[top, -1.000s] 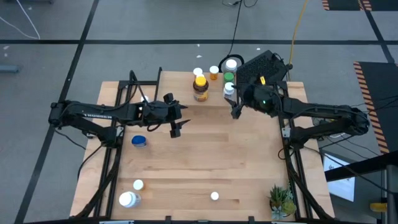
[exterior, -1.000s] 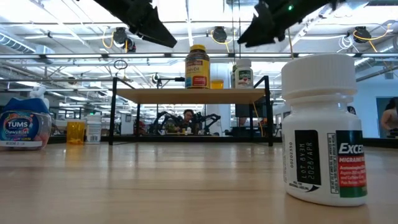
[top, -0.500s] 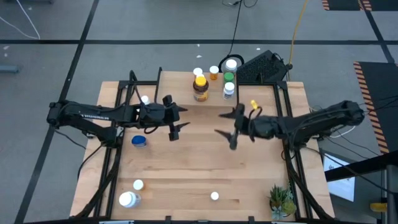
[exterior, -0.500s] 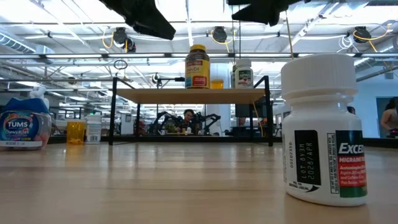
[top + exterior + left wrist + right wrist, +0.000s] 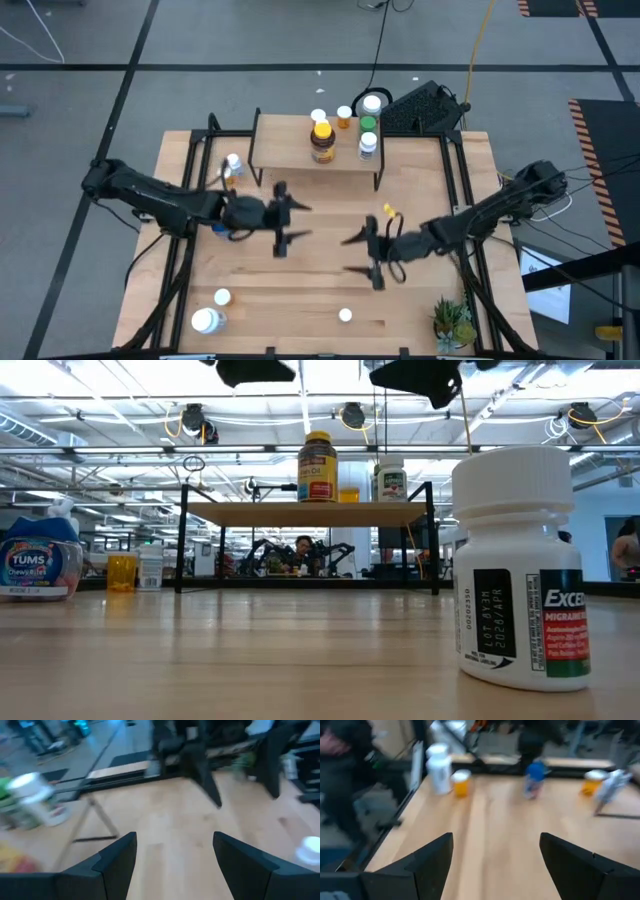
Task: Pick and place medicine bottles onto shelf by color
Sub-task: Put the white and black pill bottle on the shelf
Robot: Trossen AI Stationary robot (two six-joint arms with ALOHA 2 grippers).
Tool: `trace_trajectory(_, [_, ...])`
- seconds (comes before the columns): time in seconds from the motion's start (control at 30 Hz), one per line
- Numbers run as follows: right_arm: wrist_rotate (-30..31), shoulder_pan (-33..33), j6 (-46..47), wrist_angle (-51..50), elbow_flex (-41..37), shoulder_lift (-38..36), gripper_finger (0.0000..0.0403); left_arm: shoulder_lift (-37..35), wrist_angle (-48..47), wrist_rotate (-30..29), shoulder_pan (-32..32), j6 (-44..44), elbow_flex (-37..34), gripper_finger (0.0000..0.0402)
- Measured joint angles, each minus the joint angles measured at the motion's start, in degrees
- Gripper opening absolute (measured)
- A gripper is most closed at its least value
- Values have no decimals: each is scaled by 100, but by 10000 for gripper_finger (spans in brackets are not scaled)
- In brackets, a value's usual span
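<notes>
Hovering left tool (image 5: pixel 290 224), right tool (image 5: pixel 357 255), both spread, empty

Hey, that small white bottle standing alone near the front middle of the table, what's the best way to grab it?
Probably from straight above, fingers closing across the body just under the cap. The small white bottle stands upright with bare table around it, and the right gripper, open and empty, is nearest.

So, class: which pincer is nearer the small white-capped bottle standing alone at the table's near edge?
Right. The right pincer hangs open in the air behind the white-capped bottle; the left pincer, also open, is farther off, toward the shelf.
</notes>
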Motion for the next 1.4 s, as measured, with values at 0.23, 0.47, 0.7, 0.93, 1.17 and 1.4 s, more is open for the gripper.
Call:
trace_trajectory(0.23, [-884,622,191,586,2,978,295,1076,156,-44,-603,-220,625,267])
trace_trajectory(0.47, [-1182,1011,139,793,164,1665,295,2007,124,-68,-1205,-494,1210,267])
trace_trajectory(0.7, [-881,1124,-525,1101,164,1684,295,2399,97,-953,-1785,-1739,1279,267])
trace_trajectory(0.93, [-1172,1154,-781,1110,164,1300,295,2621,210,-1799,-2242,-2564,1277,266])
trace_trajectory(1.17, [-1641,1019,-1010,1168,166,1284,295,3075,494,-1992,-2297,-3208,1275,266])
trace_trajectory(1.4, [-1646,884,-1417,1293,170,1284,295,3393,619,-1949,-2376,-3768,1275,266])
